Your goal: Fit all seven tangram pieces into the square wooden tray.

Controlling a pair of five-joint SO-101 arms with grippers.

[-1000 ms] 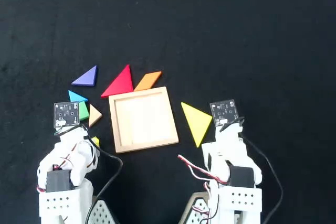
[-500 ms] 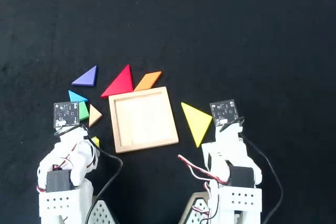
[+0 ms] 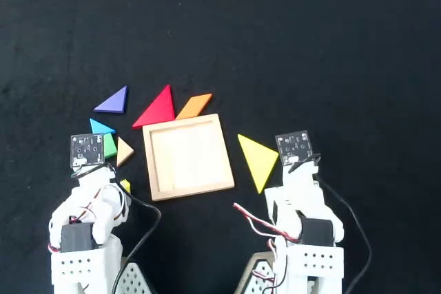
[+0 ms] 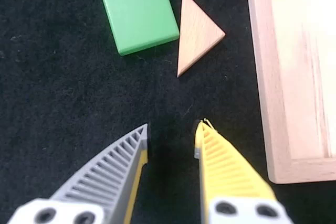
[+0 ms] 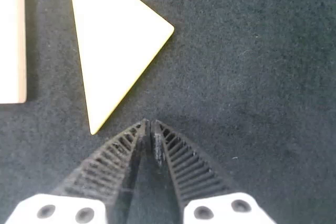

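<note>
The square wooden tray (image 3: 187,182) lies bare on the black table. Beyond its far edge are a purple triangle (image 3: 114,101), a red triangle (image 3: 157,108) and an orange parallelogram (image 3: 193,105). To its left lie a blue triangle (image 3: 100,127), a green square (image 4: 139,14) and a plain wooden triangle (image 4: 197,32). A large yellow triangle (image 5: 113,40) lies right of the tray. My left gripper (image 4: 172,128) is open over bare cloth, just short of the wooden triangle. My right gripper (image 5: 149,125) is shut, its tips close to the yellow triangle's near point.
Both arm bases (image 3: 83,253) (image 3: 306,253) stand at the table's near edge. The tray's wall (image 4: 262,77) runs beside my left gripper, and a tray corner (image 5: 10,35) lies left of the yellow triangle. Black cloth stretches wide at the far side and the right.
</note>
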